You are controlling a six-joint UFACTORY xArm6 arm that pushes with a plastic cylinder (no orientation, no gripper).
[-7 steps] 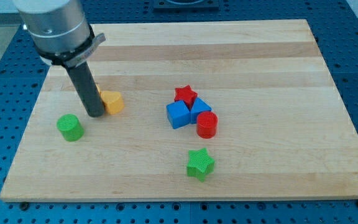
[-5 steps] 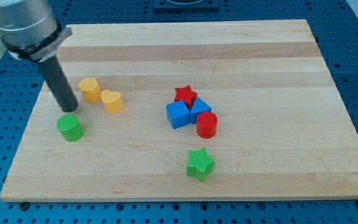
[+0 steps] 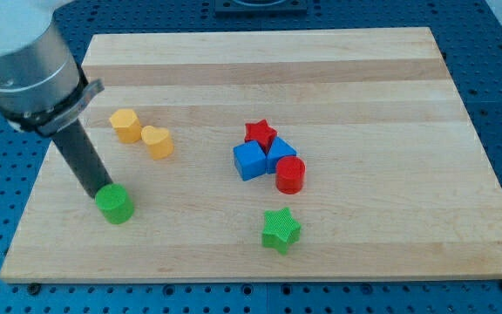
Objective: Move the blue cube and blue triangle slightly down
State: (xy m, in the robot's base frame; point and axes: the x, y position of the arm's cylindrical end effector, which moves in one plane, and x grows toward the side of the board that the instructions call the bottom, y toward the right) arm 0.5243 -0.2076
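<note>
Blue pair untouched, tool far off at the view's left.

Camera view: the blue cube (image 3: 248, 161) and blue triangle (image 3: 280, 153) touch just below the red star (image 3: 261, 133); light, rigid, easily slid if pushed from their top edges. The tool, a jawless rod, grips nothing; my tip (image 3: 97, 193) touches the green cylinder (image 3: 114, 204).

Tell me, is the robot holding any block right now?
No, nothing is held. I only have a rod, and my tip sits at the upper left side of the green cylinder, far left of the blue cube and blue triangle.
</note>
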